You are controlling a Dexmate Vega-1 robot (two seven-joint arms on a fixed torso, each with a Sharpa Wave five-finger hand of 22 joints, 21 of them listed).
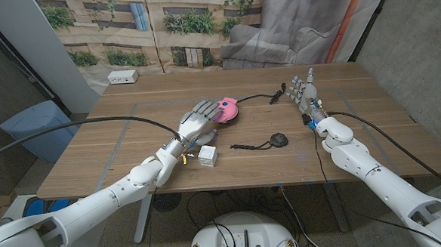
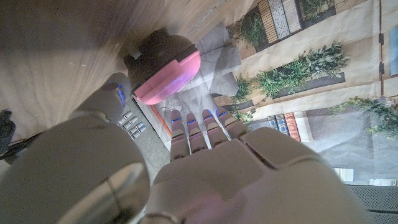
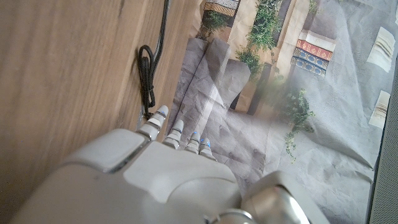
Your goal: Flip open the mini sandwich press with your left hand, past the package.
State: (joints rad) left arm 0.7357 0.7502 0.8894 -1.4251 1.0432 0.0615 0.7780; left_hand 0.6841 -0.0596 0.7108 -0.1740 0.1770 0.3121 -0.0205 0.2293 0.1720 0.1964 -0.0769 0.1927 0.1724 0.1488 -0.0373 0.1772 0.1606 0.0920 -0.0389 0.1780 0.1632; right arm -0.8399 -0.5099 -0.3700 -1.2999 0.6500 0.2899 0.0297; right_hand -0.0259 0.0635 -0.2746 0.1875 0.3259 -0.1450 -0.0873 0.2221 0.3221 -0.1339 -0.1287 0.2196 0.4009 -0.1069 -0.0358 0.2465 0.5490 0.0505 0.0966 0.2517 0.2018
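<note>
reaching past the white package (image 1: 208,157), left hand (image 1: 198,122) (fingers spread, gripping nothing) is close to the pink sandwich press (image 1: 227,109).

Your two arms are glossy white rounded shells trailing black cables, ending in a pale grey left hand (image 1: 199,121) and right hand (image 1: 305,93) whose fingers carry small blue marks.
</note>
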